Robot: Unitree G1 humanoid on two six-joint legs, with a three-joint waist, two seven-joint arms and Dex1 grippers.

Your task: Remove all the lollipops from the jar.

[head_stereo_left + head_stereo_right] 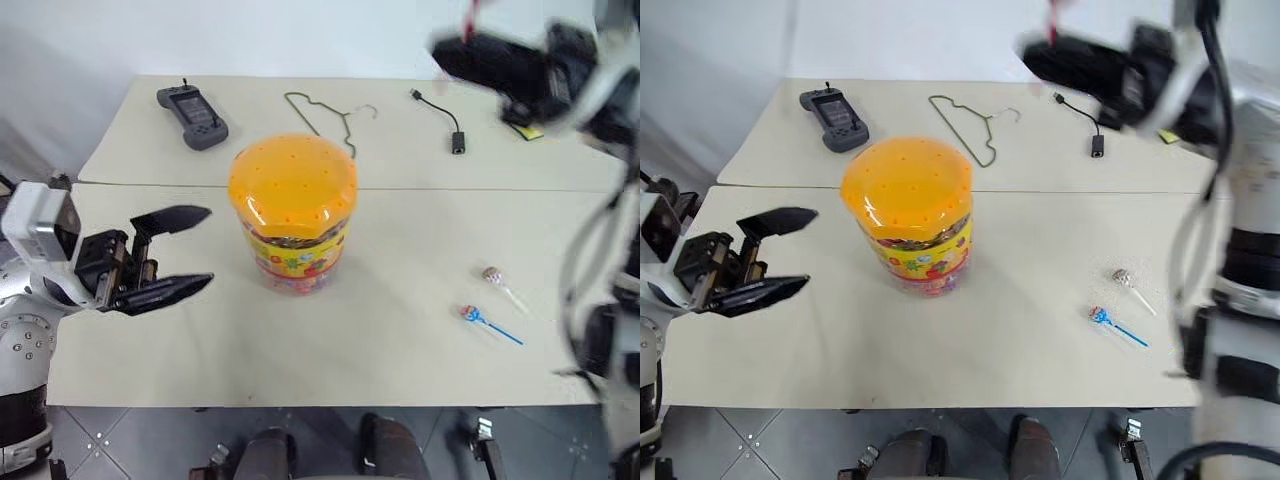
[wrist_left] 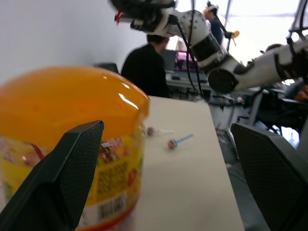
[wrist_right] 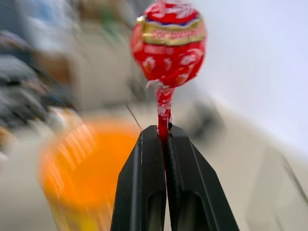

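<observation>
Standing near the middle of a pale tabletop (image 1: 150, 350), the jar (image 1: 293, 215) is a clear cylinder with an orange dotted lid and a yellow-red label. To the jar's left, the left end effector (image 1: 185, 250) hovers beside it with its two black fingers spread apart, holding nothing. Up and to the right of the jar, the right end effector (image 3: 164, 132) has its fingers pressed together on the stick of the red lollipop (image 3: 169, 41), raised above the tabletop. To the jar's right, the pinkish lollipop (image 1: 492, 275) and the blue lollipop (image 1: 470, 314) lie near each other on the tabletop.
</observation>
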